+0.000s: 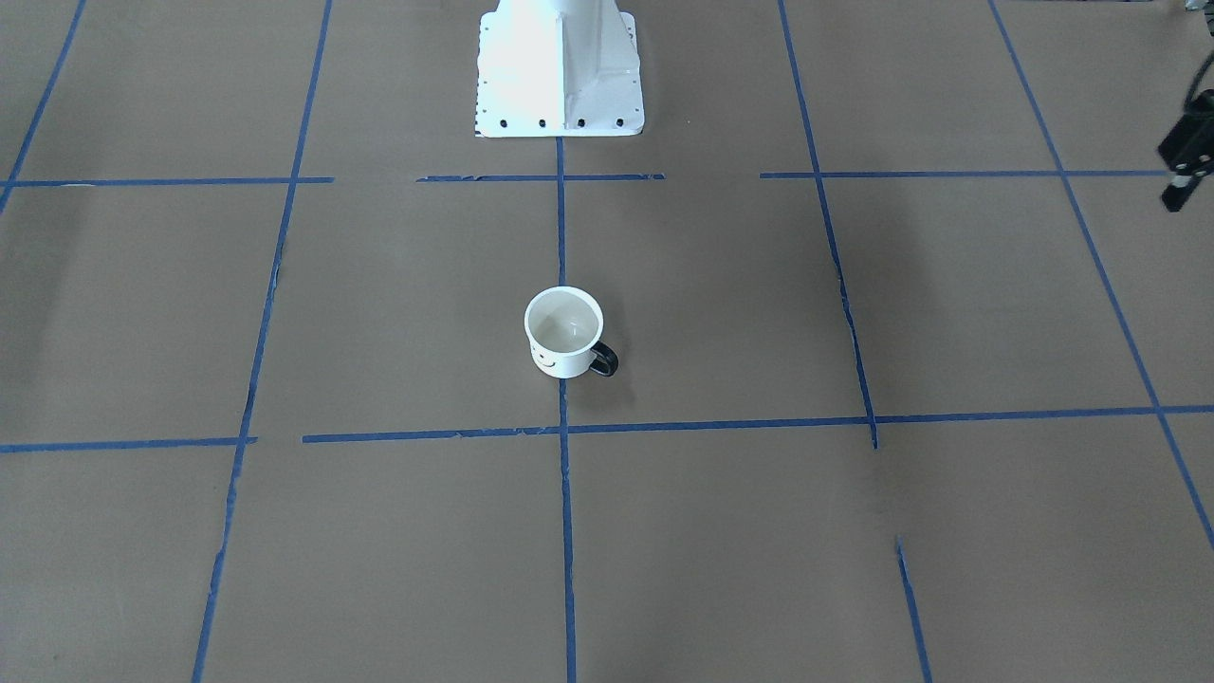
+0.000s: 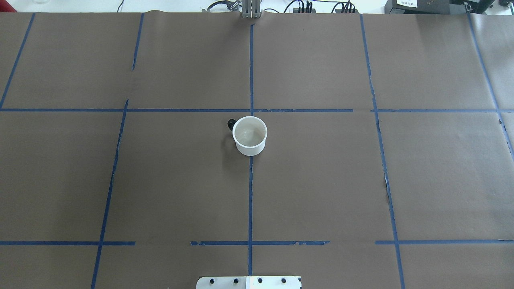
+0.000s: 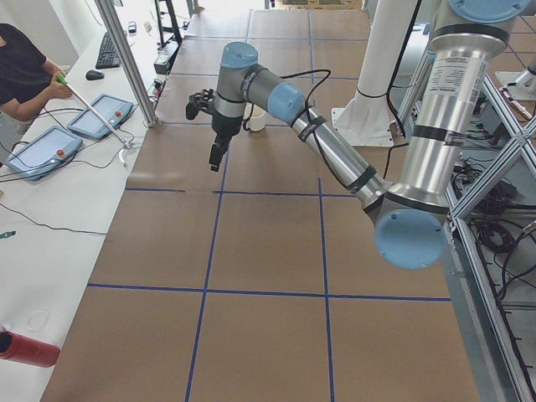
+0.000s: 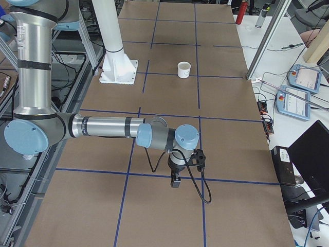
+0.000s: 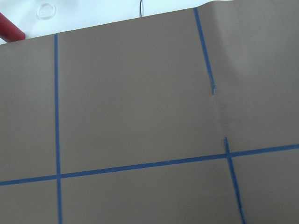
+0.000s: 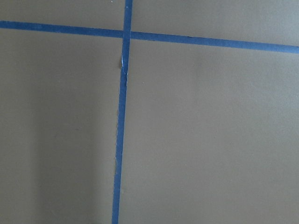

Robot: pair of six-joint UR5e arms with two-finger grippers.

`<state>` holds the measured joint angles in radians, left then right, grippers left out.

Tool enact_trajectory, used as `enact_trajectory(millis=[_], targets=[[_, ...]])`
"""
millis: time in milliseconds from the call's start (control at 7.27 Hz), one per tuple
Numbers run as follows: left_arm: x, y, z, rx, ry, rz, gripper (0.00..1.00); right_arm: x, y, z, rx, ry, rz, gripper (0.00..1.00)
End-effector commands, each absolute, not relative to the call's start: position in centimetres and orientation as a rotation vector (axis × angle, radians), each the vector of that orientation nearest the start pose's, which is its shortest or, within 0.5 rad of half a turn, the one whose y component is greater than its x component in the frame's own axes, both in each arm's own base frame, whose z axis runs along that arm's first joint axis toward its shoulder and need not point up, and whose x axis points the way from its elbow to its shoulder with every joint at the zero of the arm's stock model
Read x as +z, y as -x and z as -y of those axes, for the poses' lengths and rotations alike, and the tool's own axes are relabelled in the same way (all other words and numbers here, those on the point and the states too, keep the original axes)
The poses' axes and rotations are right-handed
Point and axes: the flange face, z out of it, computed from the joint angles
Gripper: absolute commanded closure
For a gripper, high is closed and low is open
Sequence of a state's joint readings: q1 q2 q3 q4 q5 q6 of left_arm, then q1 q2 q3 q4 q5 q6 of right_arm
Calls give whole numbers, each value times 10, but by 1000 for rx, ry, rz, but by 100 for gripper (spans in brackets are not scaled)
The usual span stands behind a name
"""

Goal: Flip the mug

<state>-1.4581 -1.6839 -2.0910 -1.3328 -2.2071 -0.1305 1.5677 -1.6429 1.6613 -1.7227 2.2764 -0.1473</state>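
The mug (image 1: 564,332) is white with a dark loop handle and stands upright, mouth up, at the middle of the table on a blue tape line. It also shows in the overhead view (image 2: 250,135), in the left side view (image 3: 256,121) and in the right side view (image 4: 183,69). My left gripper (image 3: 216,157) hangs above the table far from the mug; only a dark part of it shows at the front view's right edge (image 1: 1186,171), and I cannot tell its state. My right gripper (image 4: 176,181) hangs above the table far from the mug, and I cannot tell its state. The right wrist view shows only paper and tape; the left one also shows part of the white bench and the red cylinder.
Brown paper with a blue tape grid (image 2: 250,200) covers the table. The robot's white base (image 1: 560,71) stands at the table's edge. A person (image 3: 25,71) and tablets (image 3: 100,115) are at a side bench. A red cylinder (image 3: 29,347) lies off the table's end.
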Motion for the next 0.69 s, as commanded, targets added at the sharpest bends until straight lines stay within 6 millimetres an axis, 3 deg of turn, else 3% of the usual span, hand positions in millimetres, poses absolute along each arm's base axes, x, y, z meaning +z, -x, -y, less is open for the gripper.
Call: enact_trajectory(millis=[0, 138, 275, 413, 550], targets=[[502, 96, 481, 150, -218, -709, 1, 668, -67, 450, -97, 77, 712, 0], [556, 116, 473, 169, -165, -717, 1, 668, -67, 450, -97, 77, 712, 0], [595, 123, 469, 159, -101, -735, 1, 668, -67, 450, -97, 77, 712, 0], [622, 120, 443, 133, -47, -749, 1, 668, -67, 450, -97, 77, 712, 0], [632, 118, 433, 123, -32, -764, 0, 668, -67, 450, -97, 77, 712, 0]])
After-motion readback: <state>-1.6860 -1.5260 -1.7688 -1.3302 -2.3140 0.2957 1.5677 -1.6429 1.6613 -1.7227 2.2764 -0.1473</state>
